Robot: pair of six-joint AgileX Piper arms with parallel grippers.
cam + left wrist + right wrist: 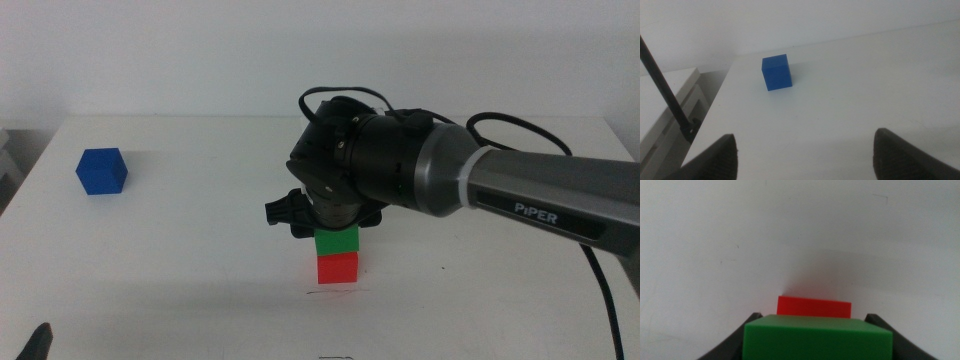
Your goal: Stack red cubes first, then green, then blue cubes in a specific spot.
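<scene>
The red cube (338, 268) stands on the white table near the front centre. Just above it hangs the green cube (336, 241), squarely aligned. My right gripper (331, 226) comes down from above, and in the right wrist view its jaws press both sides of the green cube (815, 337), with the red cube (814, 307) showing just past it. The blue cube (101, 171) rests alone at the far left. My left gripper (805, 150) waits raised at the front left (38, 342), open and empty, facing the blue cube (776, 72).
A thin pencil mark (335, 293) lies on the table just in front of the red cube. The table's left edge (720, 100) runs close to the blue cube, with a dark rod (665, 95) and a grey surface beyond it.
</scene>
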